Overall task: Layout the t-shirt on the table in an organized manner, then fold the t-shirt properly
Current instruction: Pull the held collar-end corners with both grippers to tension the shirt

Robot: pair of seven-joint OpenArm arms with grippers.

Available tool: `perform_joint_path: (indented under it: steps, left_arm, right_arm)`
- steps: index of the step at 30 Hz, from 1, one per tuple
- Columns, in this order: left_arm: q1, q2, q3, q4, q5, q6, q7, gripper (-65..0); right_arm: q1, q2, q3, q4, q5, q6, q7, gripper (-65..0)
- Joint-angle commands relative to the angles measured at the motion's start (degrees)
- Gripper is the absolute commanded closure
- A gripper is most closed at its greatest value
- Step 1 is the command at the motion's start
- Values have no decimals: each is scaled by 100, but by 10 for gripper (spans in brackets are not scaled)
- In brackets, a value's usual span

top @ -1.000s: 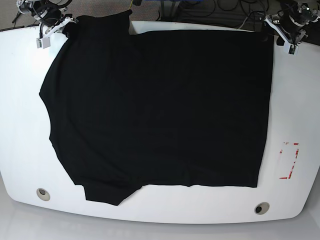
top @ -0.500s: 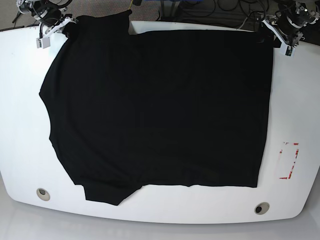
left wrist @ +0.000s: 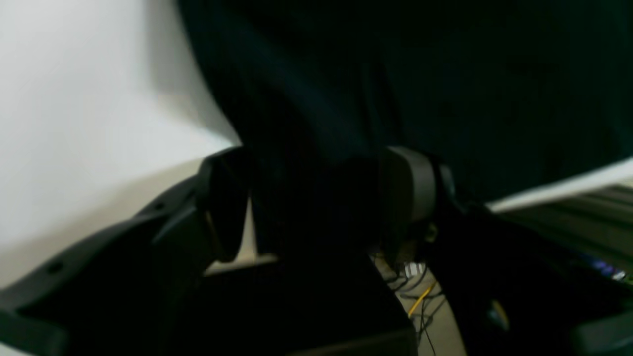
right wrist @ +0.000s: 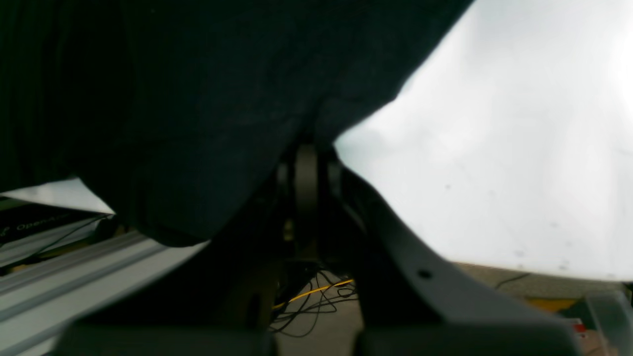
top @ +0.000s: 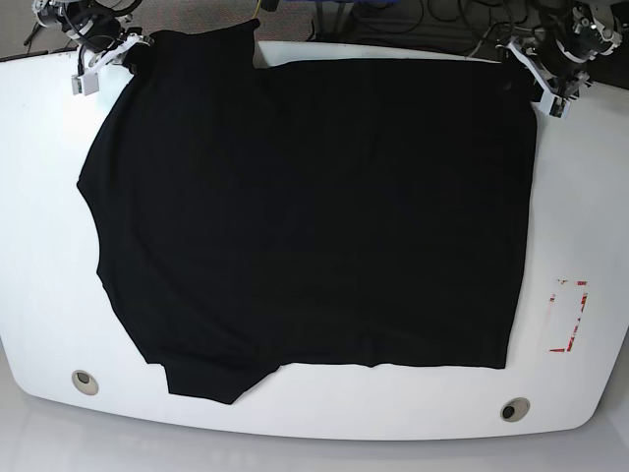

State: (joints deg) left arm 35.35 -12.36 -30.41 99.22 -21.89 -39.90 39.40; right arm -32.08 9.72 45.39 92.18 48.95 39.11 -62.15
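The black t-shirt (top: pixel 314 216) lies spread flat over most of the white table (top: pixel 39 197), one sleeve at the near left and another at the far left. My right gripper (top: pixel 123 54) is at the far left corner, shut on the shirt's edge; in the right wrist view its fingers (right wrist: pixel 306 168) pinch the t-shirt (right wrist: pixel 173 99) beside the table (right wrist: pixel 494 148). My left gripper (top: pixel 531 79) is at the far right corner. Its jaws stand apart, and the t-shirt (left wrist: pixel 445 74) corner hangs between the fingers (left wrist: pixel 410 188) over the table (left wrist: pixel 74 99) edge.
A red rectangular mark (top: pixel 568 315) sits near the right edge. Two round holes (top: pixel 85 382) (top: pixel 513 409) lie along the near edge. Cables (top: pixel 423 20) run behind the far edge, and an aluminium frame (right wrist: pixel 74 277) sits below it.
My left gripper has slid left and inward onto the shirt's far right corner. The right gripper and the shirt have stayed in place.
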Motion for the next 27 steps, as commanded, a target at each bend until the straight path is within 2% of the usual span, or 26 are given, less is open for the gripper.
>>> perform_joint_path:
  steps: [1, 4, 7, 16, 19, 27]
  left_arm:
    - [65, 27, 30, 8, 75, -10, 153, -310]
    - [65, 45, 66, 8, 75, -10, 153, -243]
    - [56, 54, 66, 8, 75, -10, 153, -202]
    - [-58, 54, 57, -1, 75, -10, 153, -184]
    - [-58, 54, 57, -1, 75, -10, 153, -154]
    - [-76, 54, 57, -1, 75, -10, 144, -3]
  right_arm:
    - [-58, 44, 2, -1, -266, -21, -233, 0]
    - [-58, 44, 2, -1, -266, -21, -233, 0]
    - [-58, 44, 2, -1, -266, -21, -233, 0]
    - [-58, 44, 11, -1, -266, -21, -233, 0]
    - [-58, 44, 11, -1, -266, -21, -233, 0]
    - [-58, 44, 11, -1, -266, -21, -233, 0]
